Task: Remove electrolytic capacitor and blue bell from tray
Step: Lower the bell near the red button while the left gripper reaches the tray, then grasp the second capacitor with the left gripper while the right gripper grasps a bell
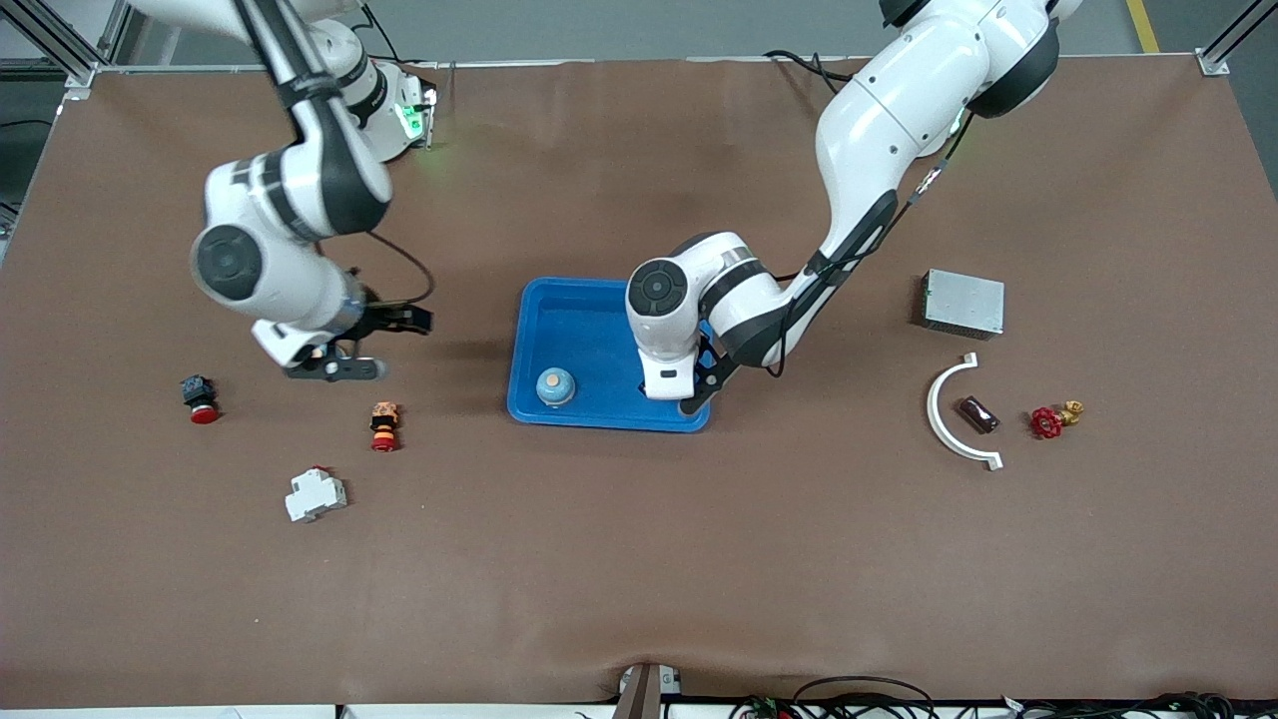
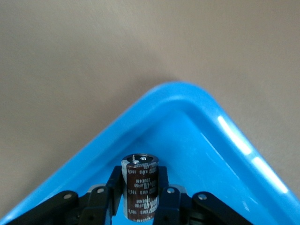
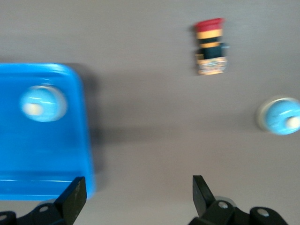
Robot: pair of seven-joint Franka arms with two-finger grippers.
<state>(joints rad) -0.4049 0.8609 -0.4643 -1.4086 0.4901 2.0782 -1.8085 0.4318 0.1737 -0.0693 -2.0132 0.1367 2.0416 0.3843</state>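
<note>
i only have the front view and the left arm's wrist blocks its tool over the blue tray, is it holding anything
Observer: Yes. The left wrist view shows the left tool shut on a dark cylindrical capacitor, over a corner of the blue tray.
Operator: and the right tool, open or shut
Observer: Open. Its own wrist view shows the right tool spread wide over the table, nothing between the fingers.
Operator: anything hidden under that arm
Observer: A round blue thing, much like the bell in the tray, lies on the table beside the red-capped button.
</note>
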